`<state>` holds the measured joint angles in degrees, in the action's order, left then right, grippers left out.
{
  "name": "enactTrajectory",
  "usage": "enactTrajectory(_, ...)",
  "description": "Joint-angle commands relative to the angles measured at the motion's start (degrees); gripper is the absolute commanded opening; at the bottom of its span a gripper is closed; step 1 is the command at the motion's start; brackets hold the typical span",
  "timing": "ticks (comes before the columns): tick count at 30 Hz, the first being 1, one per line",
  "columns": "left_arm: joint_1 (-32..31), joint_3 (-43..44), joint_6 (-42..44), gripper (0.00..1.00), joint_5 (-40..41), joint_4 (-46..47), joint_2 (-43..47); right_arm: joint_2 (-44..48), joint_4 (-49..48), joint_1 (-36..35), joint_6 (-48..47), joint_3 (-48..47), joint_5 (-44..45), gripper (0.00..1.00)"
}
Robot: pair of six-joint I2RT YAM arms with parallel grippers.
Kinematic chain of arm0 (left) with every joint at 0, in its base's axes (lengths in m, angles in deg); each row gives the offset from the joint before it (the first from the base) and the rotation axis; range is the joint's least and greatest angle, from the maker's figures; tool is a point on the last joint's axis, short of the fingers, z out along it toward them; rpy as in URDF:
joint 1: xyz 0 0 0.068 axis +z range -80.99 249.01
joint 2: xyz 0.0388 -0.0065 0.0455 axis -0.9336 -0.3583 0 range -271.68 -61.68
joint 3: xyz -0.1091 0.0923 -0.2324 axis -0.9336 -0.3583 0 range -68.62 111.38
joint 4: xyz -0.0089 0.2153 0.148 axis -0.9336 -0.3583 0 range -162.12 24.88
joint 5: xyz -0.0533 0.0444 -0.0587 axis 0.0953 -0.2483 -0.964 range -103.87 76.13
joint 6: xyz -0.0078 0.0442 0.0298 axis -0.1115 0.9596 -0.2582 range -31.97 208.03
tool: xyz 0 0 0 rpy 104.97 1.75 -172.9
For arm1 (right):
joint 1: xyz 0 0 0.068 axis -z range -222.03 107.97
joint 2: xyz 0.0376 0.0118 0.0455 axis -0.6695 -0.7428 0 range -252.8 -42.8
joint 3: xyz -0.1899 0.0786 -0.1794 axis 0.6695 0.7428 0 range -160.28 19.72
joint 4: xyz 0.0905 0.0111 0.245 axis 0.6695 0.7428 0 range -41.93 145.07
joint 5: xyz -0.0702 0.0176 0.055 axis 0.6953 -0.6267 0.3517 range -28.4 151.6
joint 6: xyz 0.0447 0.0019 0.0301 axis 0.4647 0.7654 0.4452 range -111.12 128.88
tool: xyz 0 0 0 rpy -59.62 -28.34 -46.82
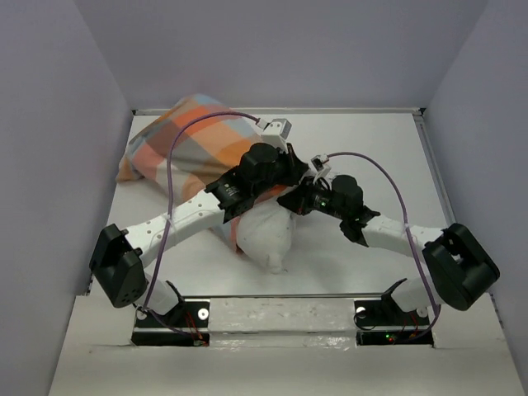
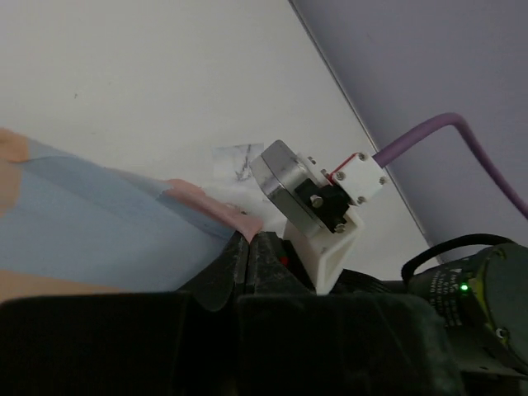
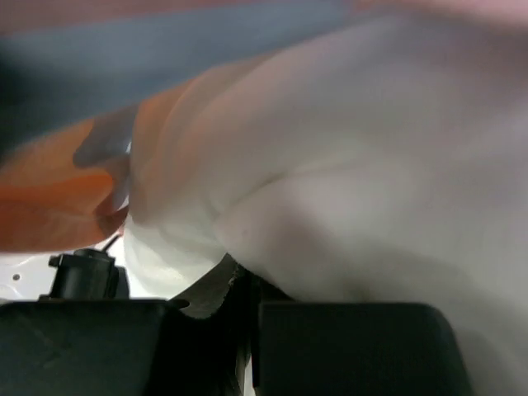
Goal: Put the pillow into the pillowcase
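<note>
The checked pillowcase [image 1: 186,140] lies at the far left of the table, bulging. The white pillow [image 1: 266,238] sticks out of its near end toward the table's front. My left gripper [image 1: 287,175] is above the case's mouth. In the left wrist view it [image 2: 250,241] is shut on the peach hem of the pillowcase [image 2: 107,227]. My right gripper [image 1: 295,200] is right beside it, at the pillow's far right side. In the right wrist view it [image 3: 247,285] is shut on a fold of the pillow [image 3: 371,173], with the orange pillowcase [image 3: 58,206] to the left.
Both wrists crowd together over the middle of the table. The right arm's wrist camera [image 2: 318,202] and its purple cable [image 2: 445,132] sit close to my left fingers. Grey walls [image 1: 49,165] enclose the white table [image 1: 371,148] on three sides.
</note>
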<state>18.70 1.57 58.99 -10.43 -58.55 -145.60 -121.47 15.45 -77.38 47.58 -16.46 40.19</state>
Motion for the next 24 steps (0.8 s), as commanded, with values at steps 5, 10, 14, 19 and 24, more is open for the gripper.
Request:
enactTrajectory(5, -4.98, 2.57, -5.51, 0.04, -1.61, 5.05, 2.89, -1.49, -20.03, 1.6, 6.48, 6.47, 8.22, 0.0)
enactTrajectory(10, -6.72, 7.48, 2.3, 0.81, 3.55, -2.33, -1.42, 10.53, -7.75, 3.79, 3.58, 8.68, 15.87, 0.0)
enactTrajectory(14, -9.9, 4.88, 8.11, 0.91, 17.36, -9.2, 3.57, 16.44, 4.83, 9.14, 0.43, 7.01, 16.4, 0.0)
enactTrajectory(19, -9.9, -8.99, 7.42, 0.88, 29.84, -9.63, 14.9, 18.9, 12.13, 13.2, -3.1, 4.37, 14.73, 0.0)
enactTrajectory(24, -9.99, -20.42, 5.66, 0.83, 33.13, -10.71, 20.36, 21.1, 20.75, 14.96, -7.23, 0.77, 16.48, 0.0)
